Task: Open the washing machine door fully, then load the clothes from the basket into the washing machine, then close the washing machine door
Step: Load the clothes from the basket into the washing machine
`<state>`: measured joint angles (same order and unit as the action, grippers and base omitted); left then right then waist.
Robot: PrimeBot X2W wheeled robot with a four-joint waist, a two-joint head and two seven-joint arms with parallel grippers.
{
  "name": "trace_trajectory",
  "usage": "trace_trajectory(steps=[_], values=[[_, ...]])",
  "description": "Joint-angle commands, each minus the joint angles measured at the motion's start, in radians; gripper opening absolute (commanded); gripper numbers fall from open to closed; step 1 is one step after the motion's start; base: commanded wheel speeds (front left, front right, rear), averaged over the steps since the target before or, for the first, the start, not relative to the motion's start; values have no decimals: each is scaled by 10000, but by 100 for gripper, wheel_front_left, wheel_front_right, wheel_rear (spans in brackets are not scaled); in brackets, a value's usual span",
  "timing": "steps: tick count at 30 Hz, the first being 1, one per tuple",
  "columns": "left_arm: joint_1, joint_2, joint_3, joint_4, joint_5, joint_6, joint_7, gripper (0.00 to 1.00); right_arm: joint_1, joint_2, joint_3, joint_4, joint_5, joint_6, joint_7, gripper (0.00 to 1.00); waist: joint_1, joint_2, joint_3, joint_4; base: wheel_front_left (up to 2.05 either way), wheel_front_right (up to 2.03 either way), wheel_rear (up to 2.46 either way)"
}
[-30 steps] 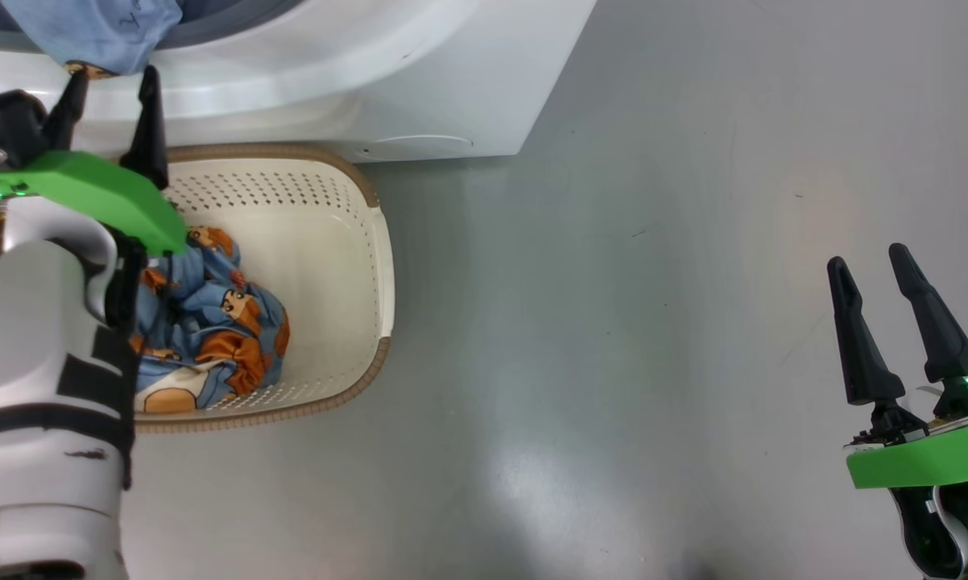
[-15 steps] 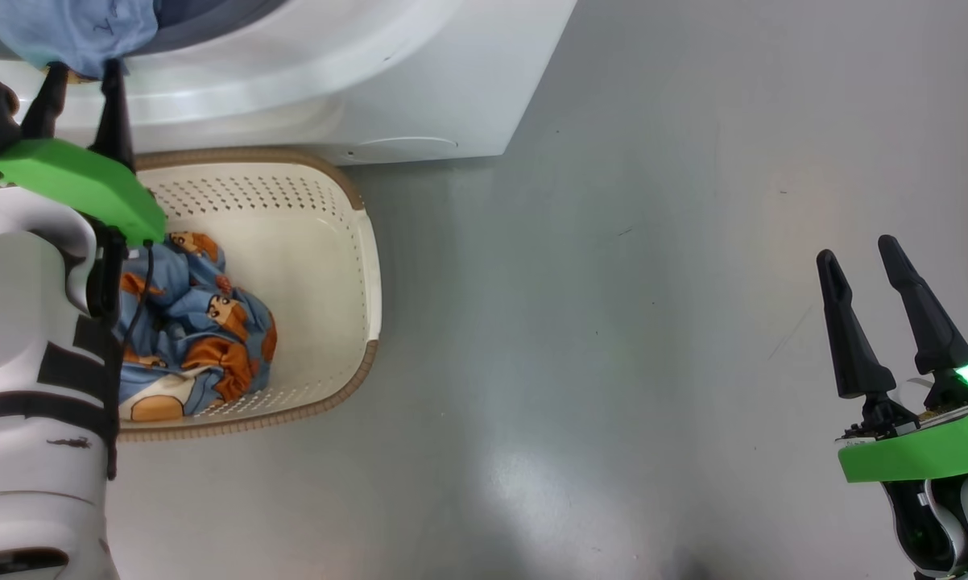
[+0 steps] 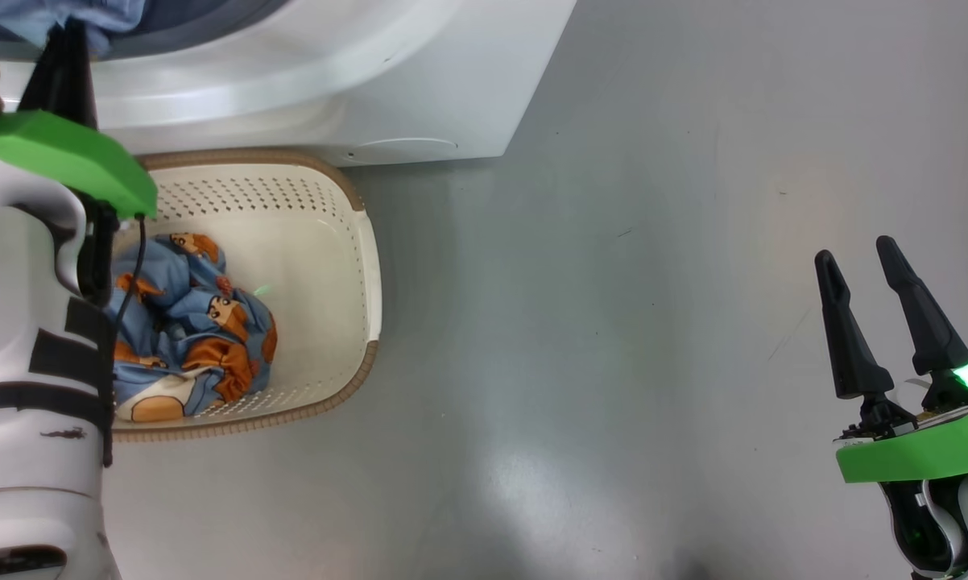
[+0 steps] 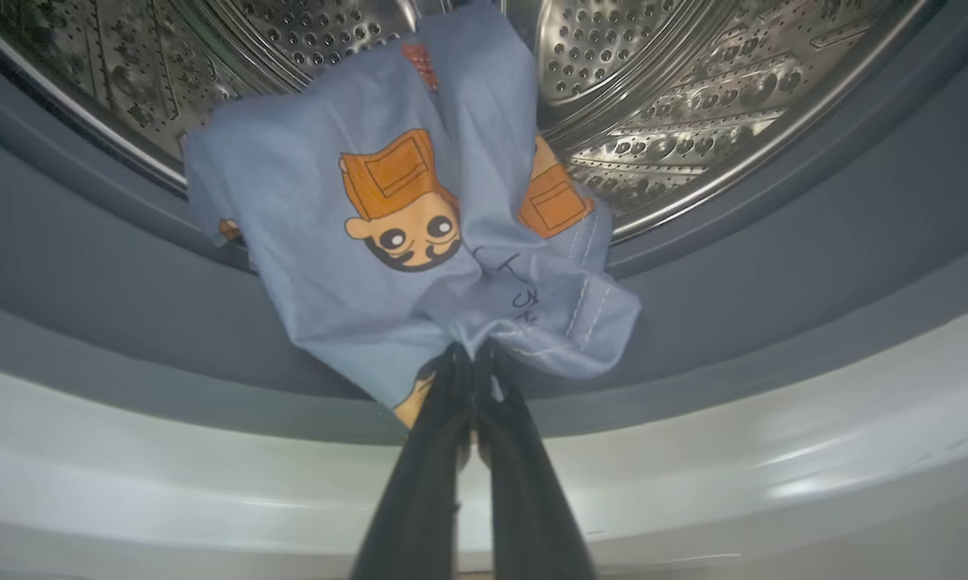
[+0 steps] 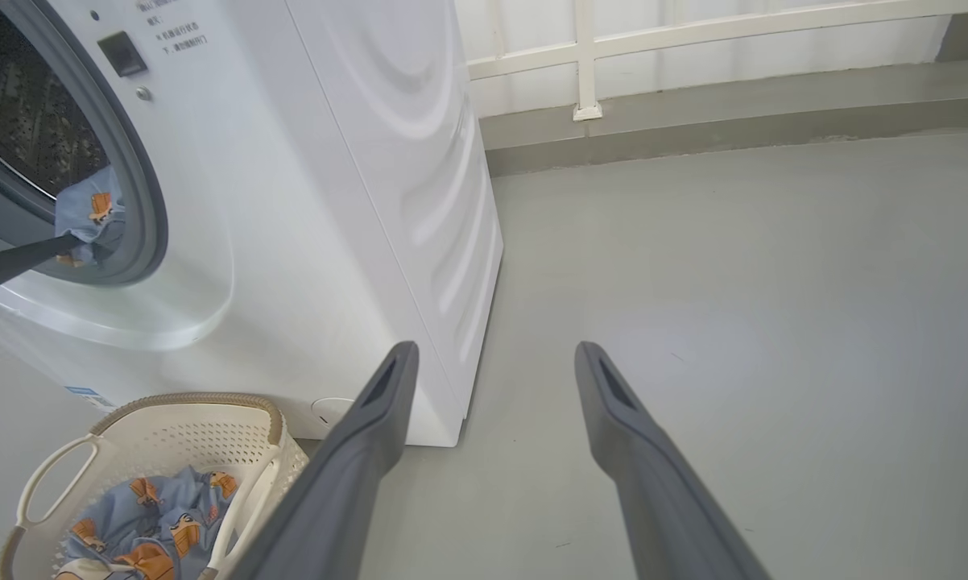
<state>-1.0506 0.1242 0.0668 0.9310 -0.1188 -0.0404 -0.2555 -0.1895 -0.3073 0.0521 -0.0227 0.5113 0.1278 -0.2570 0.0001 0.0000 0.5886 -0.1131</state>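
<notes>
A light blue piece of the clothes point(image 4: 387, 242) with cartoon face prints hangs over the grey-blue gasket point(image 4: 774, 266) at the mouth of the steel drum point(image 4: 653, 80). My left gripper point(image 4: 472, 354) is shut on its lower edge, and that gripper also appears at the top left of the head view point(image 3: 61, 48). The washing machine point(image 3: 331, 80) stands just behind the basket point(image 3: 367, 266), which holds more bundled clothes point(image 3: 194, 322). My right gripper point(image 3: 854, 250) hangs open over the floor, far to the right. The washing machine door is out of view.
Bare grey floor point(image 3: 613, 322) stretches right of the basket and the machine. In the right wrist view a low kerb and white railing point(image 5: 693, 48) run behind the machine point(image 5: 331, 201). A small blue label point(image 5: 81, 392) sits low on the machine's front.
My left gripper's fingers were open just below the hanging cloth; they have risen toward the drum mouth and shut on it. The head camera shifted slightly. The right gripper barely moved.
</notes>
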Motion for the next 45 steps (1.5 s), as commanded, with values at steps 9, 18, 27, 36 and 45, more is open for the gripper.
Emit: trace_trajectory(steps=[9,18,27,36,45], values=[[-517,633,8,-395,248,21,-62,0,66,131,325,-175,76,29,-48,100,-1,0,114,-281,0,0,0],[-1747,1068,121,356,154,62,-62,0,-104,284,386,-128,138,29,-48,100,-1,0,314,-678,0,0,0],[-2819,1405,-252,122,554,129,-62,0,-287,430,507,-116,178,29,-48,100,-1,0,544,-1031,0,0,0],[-2943,1493,-524,590,774,216,-62,0,-414,563,613,-65,208,29,-48,100,-1,0,661,-1265,0,0,0],[-2721,1442,-334,610,463,246,-62,100,-360,564,523,-10,211,29,-48,100,-1,0,530,-1145,0,0,0]])
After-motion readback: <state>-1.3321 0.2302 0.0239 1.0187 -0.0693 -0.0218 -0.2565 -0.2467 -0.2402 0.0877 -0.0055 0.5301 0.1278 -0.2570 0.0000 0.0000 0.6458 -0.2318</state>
